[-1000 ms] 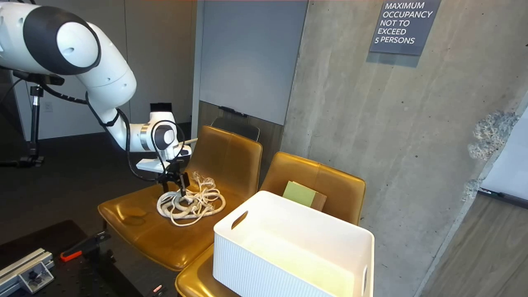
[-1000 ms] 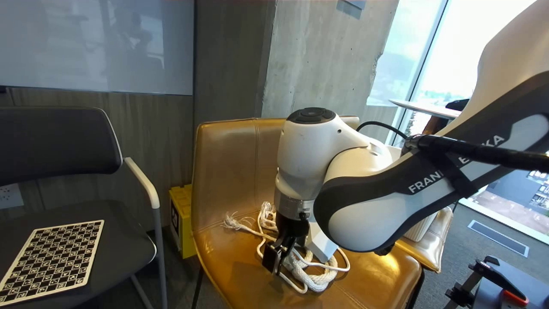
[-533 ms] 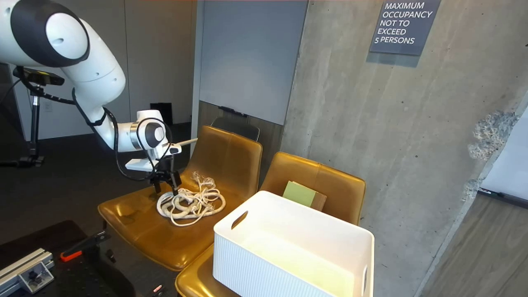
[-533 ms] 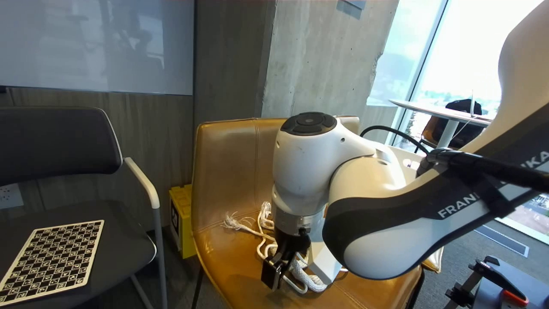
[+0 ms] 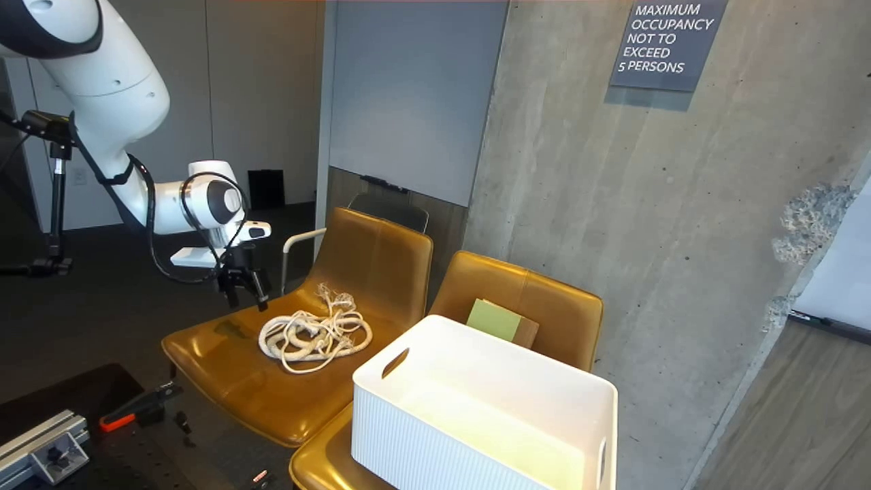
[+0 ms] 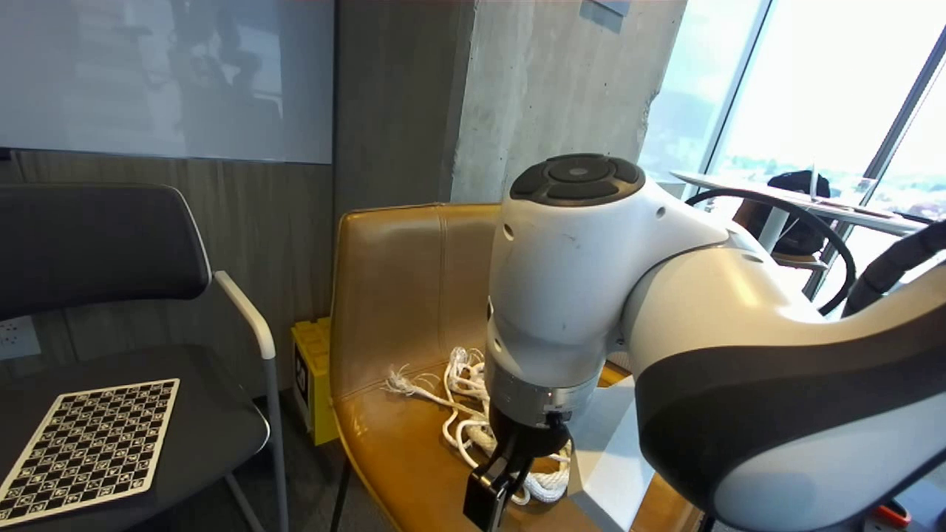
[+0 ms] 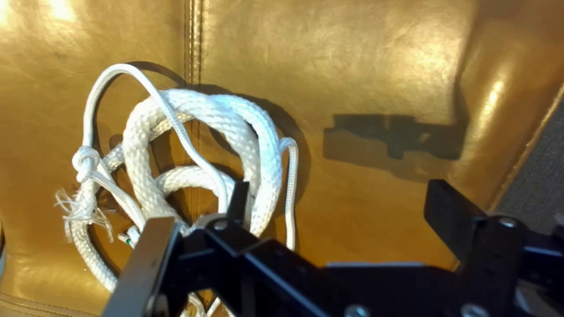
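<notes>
1. Hovering above the brown chair seat point(image 5: 218, 381), the gripper point(image 5: 247, 299) stood to one side of the white rope point(image 7: 187, 175); an exterior view showed a gap between the two.
2. State of the tool: the fingers point(image 7: 449, 215) were spread well apart and held nothing.
3. Location: the rope lay loosely heaped on the seat, its coil crossing the stitched seam point(image 7: 194, 44). A second chair point(image 5: 320, 446), just beside, bore a white bin point(image 5: 401, 435).
4. Step in hand (judged): free positioning near the rope, without grip or contact. This was a withdrawal, not an approach.
5. Next move (judged): a grasp from this pose would have called for a sideways shift over the coil, a descent with the fingers straddling a thick strand, and then closure; the loose loops might have slid or dragged one another along.
6. Orientation: the coil, being nearly round, had no single long axis. Taken whole, the heap spread from the coil toward the backrest point(image 5: 374, 252), and a frayed tuft point(image 6: 399, 382) lay near the backrest's foot. In the wrist view a knot point(image 7: 86, 159) sat at the coil's left, while part of the coil was hidden behind the gripper.
</notes>
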Controlling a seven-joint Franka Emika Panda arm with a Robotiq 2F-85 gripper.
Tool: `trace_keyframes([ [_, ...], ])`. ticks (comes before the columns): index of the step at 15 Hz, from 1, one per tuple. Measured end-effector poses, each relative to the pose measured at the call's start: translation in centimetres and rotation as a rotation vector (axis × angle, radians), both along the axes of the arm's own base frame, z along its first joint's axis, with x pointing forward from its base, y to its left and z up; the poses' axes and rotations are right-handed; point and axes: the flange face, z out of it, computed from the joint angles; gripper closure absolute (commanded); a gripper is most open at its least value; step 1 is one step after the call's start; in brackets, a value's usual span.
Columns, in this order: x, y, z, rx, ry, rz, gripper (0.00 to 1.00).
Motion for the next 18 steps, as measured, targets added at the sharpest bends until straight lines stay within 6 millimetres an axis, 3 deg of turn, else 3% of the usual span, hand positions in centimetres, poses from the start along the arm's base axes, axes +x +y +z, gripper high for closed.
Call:
trace_keyframes([
  [7,1.9,-4.3,-0.1,-0.024,0.018,-0.073,0.00],
  [14,-0.1,-2.2,-1.8,-0.031,0.076,-0.048,0.00],
  [18,0.5,-2.1,-1.8,-0.026,0.072,-0.050,0.00],
])
